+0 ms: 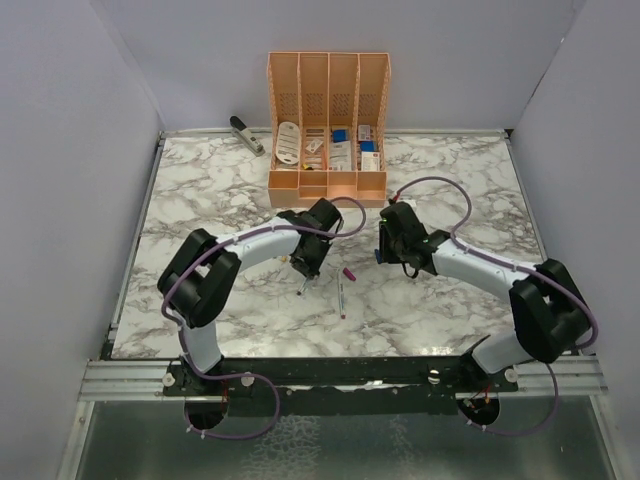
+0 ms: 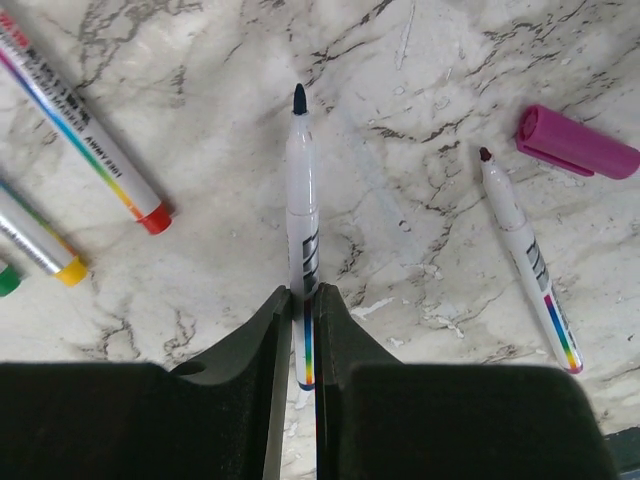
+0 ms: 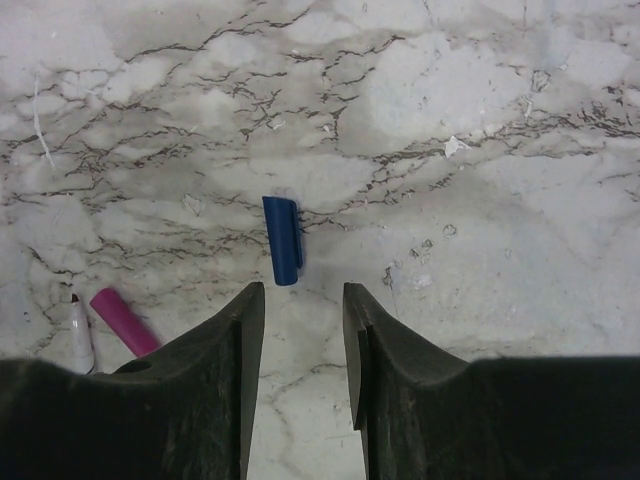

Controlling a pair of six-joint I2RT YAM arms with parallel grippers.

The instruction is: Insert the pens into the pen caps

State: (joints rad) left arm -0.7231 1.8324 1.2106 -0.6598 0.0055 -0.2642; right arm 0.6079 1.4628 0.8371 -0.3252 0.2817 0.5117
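The left fingers [image 2: 265, 345] are shut tight on one pen [image 2: 302, 190], holding it near its back end. Its dark tip sticks out in front, and it seems to be lifted a little off the bench [image 2: 200, 80]. The right fingers [image 3: 235, 345] are apart and hold nothing. They hang over the blue cap [image 3: 283, 238], which lies flat on the bench just in front of the gap between them. So the step now looks like picking up the blue cap to go on the pen that the left arm holds. Next, I think the right fingers need to go down with one finger on each side of the cap. Then they should squeeze gently, because the cap is small and smooth and could slip or roll away. After that the cap's open end must face the pen tip, and I cannot tell which end is open. Another bare pen [image 2: 525, 255] lies near the purple cap [image 2: 575, 145], not touching it, so that pair looks like a later job. Off to the left lie a red-end pen [image 2: 85, 125], a yellow-end pen [image 2: 35, 240] and a green-end pen [image 2: 5, 280]; they may have their caps on already, but I cannot be sure
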